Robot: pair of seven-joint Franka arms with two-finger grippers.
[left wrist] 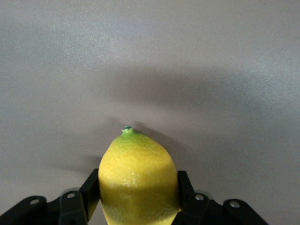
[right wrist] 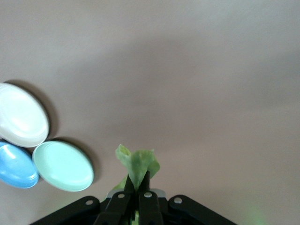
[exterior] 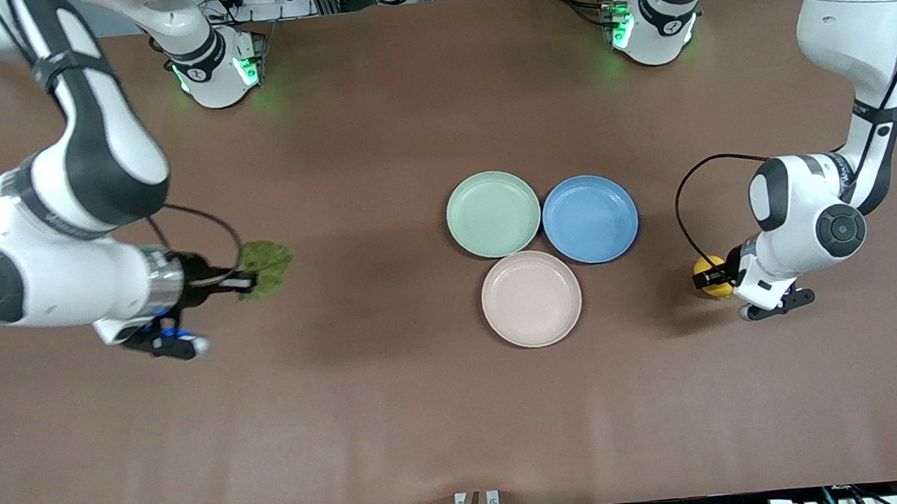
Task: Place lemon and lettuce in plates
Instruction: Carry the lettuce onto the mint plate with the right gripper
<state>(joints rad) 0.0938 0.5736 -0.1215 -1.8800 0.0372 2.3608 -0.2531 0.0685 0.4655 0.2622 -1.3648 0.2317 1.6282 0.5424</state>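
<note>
Carry step: the right pincer (exterior: pixel 250 281), at frame left, grips the lettuce (exterior: pixel 265 266); the left pincer (exterior: pixel 712 277), at frame right, clamps the lemon (exterior: pixel 712 278). All three plates (exterior: pixel 493 214), frame centre, lie bare. Next, each arm must travel over a plate and release.

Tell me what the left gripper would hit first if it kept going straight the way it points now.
Probably only bare table. The left gripper, shut on the lemon, points over plain brown surface in its wrist view, with no plate in that line. How far off the table lies is unclear.
</note>
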